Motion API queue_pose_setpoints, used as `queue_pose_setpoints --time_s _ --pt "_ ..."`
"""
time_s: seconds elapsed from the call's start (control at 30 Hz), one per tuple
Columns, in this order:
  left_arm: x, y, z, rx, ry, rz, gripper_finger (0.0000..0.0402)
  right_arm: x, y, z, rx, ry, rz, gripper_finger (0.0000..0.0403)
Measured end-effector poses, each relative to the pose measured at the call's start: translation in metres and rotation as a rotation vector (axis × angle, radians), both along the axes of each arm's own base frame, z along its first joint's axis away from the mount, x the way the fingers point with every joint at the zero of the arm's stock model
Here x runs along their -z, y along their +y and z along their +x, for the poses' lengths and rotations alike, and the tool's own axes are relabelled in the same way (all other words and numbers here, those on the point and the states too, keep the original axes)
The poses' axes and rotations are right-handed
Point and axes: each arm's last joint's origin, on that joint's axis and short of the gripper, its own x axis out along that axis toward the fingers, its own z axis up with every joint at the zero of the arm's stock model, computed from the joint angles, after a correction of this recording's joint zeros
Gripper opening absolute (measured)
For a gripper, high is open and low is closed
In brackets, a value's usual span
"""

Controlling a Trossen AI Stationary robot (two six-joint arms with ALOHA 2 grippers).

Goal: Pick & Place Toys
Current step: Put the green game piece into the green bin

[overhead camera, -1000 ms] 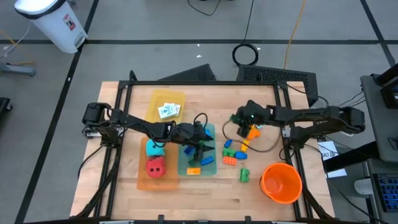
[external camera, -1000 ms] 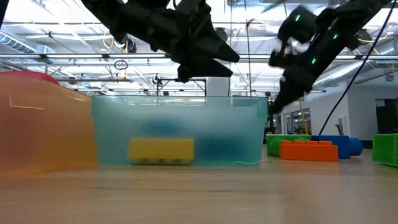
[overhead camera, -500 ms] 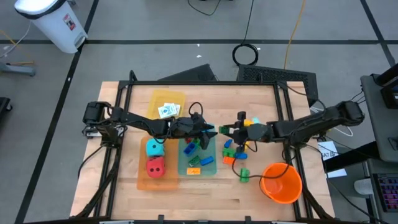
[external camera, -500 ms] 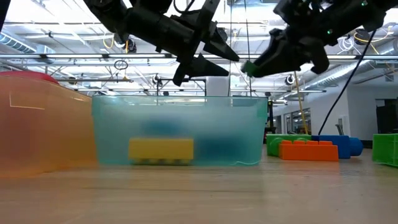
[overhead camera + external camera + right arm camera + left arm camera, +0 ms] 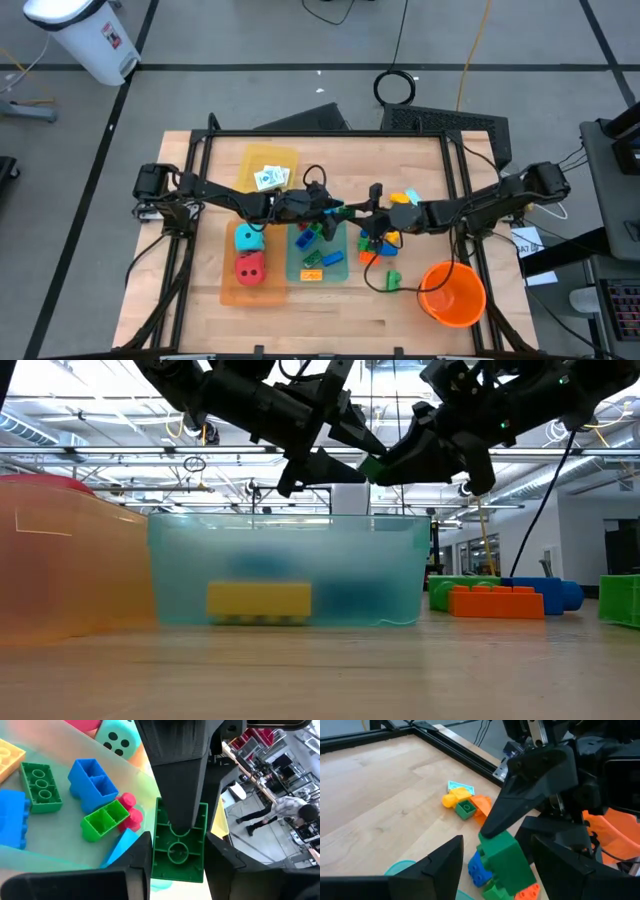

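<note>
A green brick (image 5: 179, 845) is held between the jaws of the right gripper (image 5: 352, 210), above the teal tray (image 5: 335, 266) near the middle of the tabletop (image 5: 420, 160). The left gripper (image 5: 338, 209) is met there tip to tip, its jaws spread wide about the same brick. Blue, green and yellow bricks lie in the tray below. Further bricks (image 5: 385, 252) are scattered toward the right edge, near the orange bucket (image 5: 452, 294).
</note>
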Motion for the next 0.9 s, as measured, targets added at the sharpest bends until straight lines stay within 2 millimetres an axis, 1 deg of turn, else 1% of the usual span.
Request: queue_pose_setpoints --time_s 0.17,0.3,0.4,0.6,0.63,0.77,0.9 --pt "0.0007 0.0004 -0.0002 0.002 0.011 0.017 0.0237 0.0024 0.0007 0.0041 -0.007 -0.016 -0.014 0.0099" --pt "0.0007 0.0004 -0.0002 0.001 0.01 0.012 0.0222 0.0011 0.0008 0.0046 -0.008 -0.031 -0.017 0.0099" --pt "0.0008 0.0001 -0.0002 0.009 0.011 0.008 0.0194 0.0011 0.0008 0.0047 -0.007 -0.031 -0.018 0.0099" --pt "0.0025 0.0008 -0.0008 0.004 0.029 0.001 0.0108 0.0011 0.0008 0.0047 -0.01 -0.029 -0.026 0.01" --pt "0.0025 0.0009 -0.0008 0.004 0.029 0.003 0.01 0.0011 0.0008 0.0047 -0.01 -0.028 -0.027 0.01" --pt "0.0034 0.0004 -0.0012 0.023 0.049 0.051 0.0099 0.0018 0.0019 0.0043 -0.007 -0.028 -0.004 0.0107" --pt "-0.0023 0.0001 -0.0061 0.041 0.079 0.093 0.0099 -0.0013 0.0036 0.0026 0.031 -0.057 0.072 0.0133"
